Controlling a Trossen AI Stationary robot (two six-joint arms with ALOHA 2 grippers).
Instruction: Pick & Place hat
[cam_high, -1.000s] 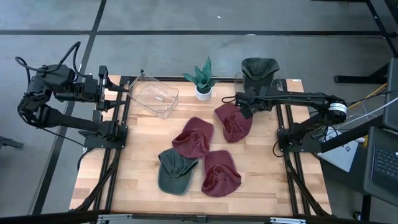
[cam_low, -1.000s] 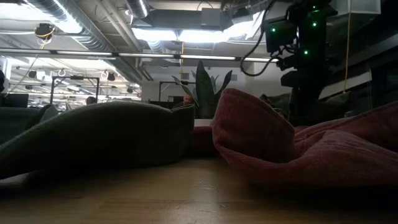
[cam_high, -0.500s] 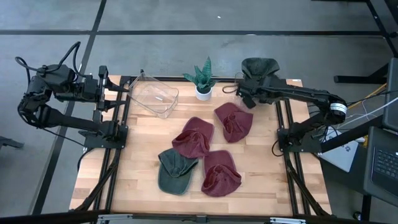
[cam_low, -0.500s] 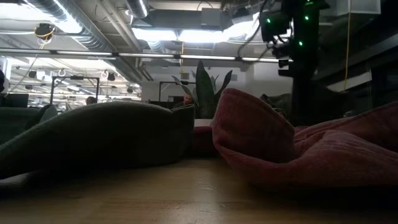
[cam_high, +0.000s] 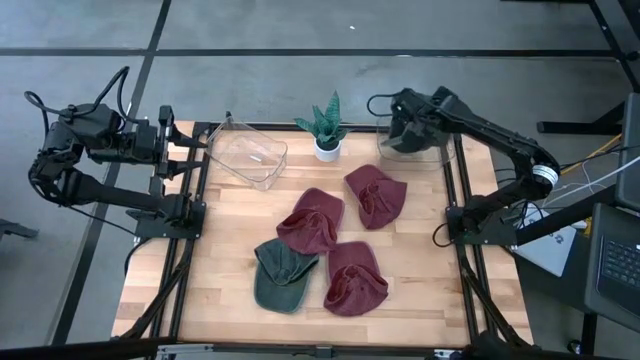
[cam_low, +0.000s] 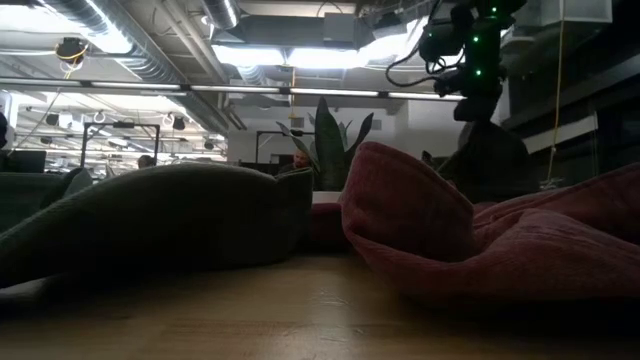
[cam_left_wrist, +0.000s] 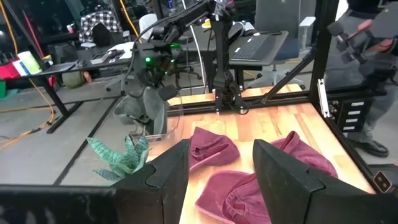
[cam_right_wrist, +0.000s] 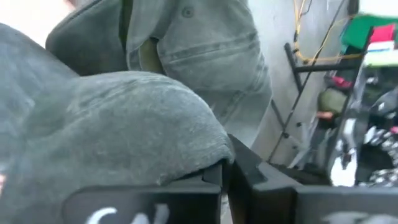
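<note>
right claw (cam_high: 405, 128) clamps green hat (cam_high: 415, 140), hanging lengthwise downward.

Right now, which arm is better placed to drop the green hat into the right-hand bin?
Right. The right gripper already holds the green hat over the right clear bin; the left gripper sits parked at the table's far left edge.

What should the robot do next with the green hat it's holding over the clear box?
Probably lower it a little and let go. The right gripper holds a dark green hat hanging over the clear bin at the table's far right corner, so it seems ready to drop in. The left gripper waits open at the left edge.
</note>
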